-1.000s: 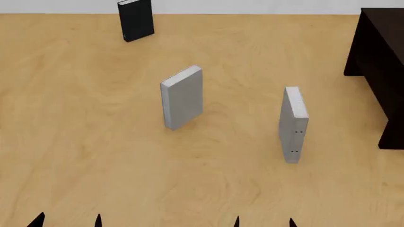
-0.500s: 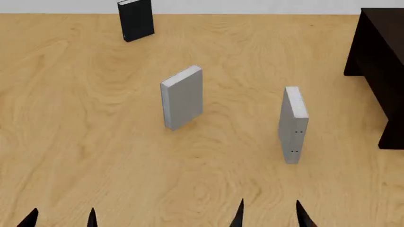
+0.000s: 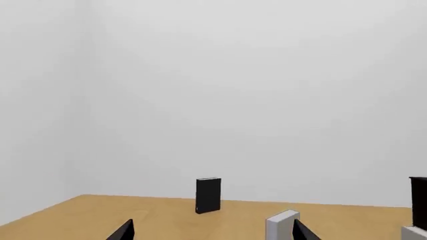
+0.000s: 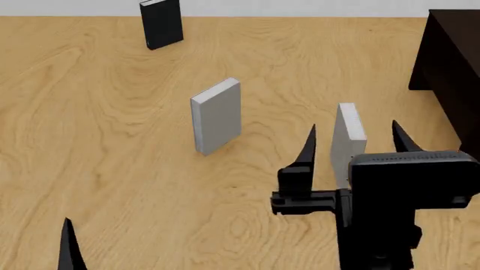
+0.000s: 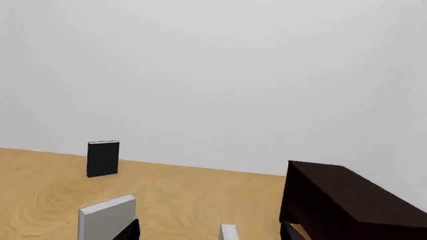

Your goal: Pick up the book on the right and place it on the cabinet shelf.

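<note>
A: Which step is this?

B: The approach, I'd judge. The right gripper point(image 4: 352, 140) hangs with its fingers spread wide, still short of the book point(image 4: 348, 130), nothing clamped. The book stands upright on its narrow edge towards the right side of the table point(image 4: 112, 140), not yet lifted.

A: And the left gripper point(image 3: 210, 232)?

B: Low at the near edge of the table, its two fingertips well apart, holding nothing.

A: Other books?

B: A plain grey book point(image 4: 217, 115) stands mid-table and a black book point(image 4: 161, 23) at the far edge, both well clear.

A: What does the next move call for?

B: Probably moving forward around the book's covers, closing squarely, then carrying it right to the dark cabinet point(image 4: 450, 79). Its shelf isn't visible here
</note>
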Robot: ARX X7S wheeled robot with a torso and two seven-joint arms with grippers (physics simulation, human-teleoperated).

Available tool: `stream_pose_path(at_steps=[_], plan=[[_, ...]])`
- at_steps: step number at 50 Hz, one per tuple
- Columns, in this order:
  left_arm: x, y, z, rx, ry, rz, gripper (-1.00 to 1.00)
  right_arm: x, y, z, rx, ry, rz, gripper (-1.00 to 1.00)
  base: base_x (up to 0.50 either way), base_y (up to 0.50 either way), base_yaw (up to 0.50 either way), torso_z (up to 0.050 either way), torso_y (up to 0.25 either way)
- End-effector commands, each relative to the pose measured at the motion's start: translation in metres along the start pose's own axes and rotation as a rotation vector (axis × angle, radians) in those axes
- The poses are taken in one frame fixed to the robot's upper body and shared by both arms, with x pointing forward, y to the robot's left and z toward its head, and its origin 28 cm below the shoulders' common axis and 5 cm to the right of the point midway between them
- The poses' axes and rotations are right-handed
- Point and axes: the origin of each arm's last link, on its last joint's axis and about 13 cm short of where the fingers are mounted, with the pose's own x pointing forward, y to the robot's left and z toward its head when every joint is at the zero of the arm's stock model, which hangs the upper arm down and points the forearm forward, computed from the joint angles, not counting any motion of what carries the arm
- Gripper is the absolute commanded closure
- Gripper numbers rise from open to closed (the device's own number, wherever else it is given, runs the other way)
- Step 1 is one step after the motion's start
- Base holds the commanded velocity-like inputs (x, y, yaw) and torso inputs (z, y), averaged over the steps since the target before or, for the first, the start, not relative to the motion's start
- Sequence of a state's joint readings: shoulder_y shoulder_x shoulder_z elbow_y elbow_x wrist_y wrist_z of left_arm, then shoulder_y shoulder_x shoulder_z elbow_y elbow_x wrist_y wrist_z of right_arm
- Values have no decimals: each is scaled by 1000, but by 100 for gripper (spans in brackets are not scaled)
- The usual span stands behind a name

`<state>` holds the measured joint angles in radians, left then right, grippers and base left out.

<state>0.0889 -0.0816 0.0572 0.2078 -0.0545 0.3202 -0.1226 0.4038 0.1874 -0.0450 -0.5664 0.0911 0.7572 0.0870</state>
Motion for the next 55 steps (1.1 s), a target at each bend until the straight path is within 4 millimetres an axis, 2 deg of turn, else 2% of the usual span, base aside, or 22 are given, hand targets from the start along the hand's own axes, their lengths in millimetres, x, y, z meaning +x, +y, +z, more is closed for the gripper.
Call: stream_pose_path(at_steps=[1,9,17,33,55], plan=[[-3,3,18,98,-130,53,-100,12,-21,52,-78,-29,-52,-100,0,0,0,0,0],[-2,6,21,96,-186,128,-100,6,-35,74,-46,-73,-68,-100,0,0,0,0,0],[-4,6,27,142,-240,113,-100,2,-38,87,-82,-123,-89,-100,0,0,0,0,0],[-6,5,31,145,-261,102,-100,4,-36,86,-76,-124,-53,-100,20,-34,0,0,0],[-6,4,31,148,-263,100,-100,5,-32,80,-77,-112,-22,-100,41,-359,0,0,0]])
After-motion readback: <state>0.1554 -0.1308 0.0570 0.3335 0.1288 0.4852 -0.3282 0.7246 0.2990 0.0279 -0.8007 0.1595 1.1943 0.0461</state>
